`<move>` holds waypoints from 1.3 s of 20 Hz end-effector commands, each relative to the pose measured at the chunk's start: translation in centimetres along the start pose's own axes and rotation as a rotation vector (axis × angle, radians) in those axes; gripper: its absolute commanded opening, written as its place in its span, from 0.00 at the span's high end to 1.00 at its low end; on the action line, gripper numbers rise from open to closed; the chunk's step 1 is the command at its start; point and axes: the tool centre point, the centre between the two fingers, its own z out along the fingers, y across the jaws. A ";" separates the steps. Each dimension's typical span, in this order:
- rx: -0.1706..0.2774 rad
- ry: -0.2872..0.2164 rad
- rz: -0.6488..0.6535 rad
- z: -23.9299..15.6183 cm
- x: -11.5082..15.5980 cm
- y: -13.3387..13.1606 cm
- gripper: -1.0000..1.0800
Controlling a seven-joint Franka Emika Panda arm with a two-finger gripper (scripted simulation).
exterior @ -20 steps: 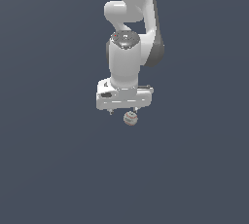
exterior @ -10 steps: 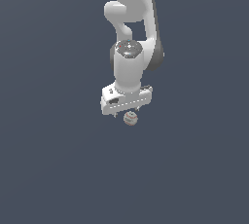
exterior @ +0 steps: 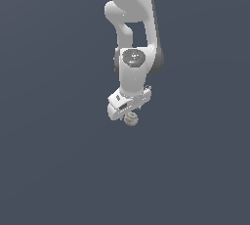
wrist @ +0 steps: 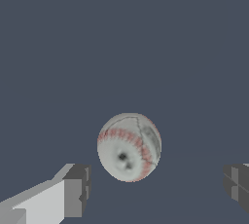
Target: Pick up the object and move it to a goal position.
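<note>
While the white arm (exterior: 134,33) is reaching down over the middle of the plain grey surface (exterior: 53,160), well away from any edge, the gripper (wrist: 155,189) is standing wide, its fingers (wrist: 75,189) touching nothing. The ball (wrist: 129,146) is sitting between them, apart from both pads, just beneath the gripper (exterior: 128,114) in the exterior view.

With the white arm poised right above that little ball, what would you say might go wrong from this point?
1. The small grey-beige round ball with reddish stitching is far narrower than the gap between the open dark-tipped fingers, with clear space on both sides. If they close off-centre, the ball may well roll aside rather than be caught.
2. In the exterior view the white gripper partly covers the ball, so its height above the ball is hard to judge; closing too high could pinch only the ball's top and squeeze it out.
</note>
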 end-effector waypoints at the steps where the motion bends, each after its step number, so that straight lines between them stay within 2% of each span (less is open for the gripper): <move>1: 0.005 -0.003 -0.052 0.6 -0.2 -0.5 0.04; 8: 0.014 -0.008 -0.135 1.5 -0.4 -1.3 0.04; 16: 0.015 -0.009 -0.142 1.9 -0.5 -1.4 0.04; 26: 0.016 -0.009 -0.148 6.2 -0.6 -1.5 0.04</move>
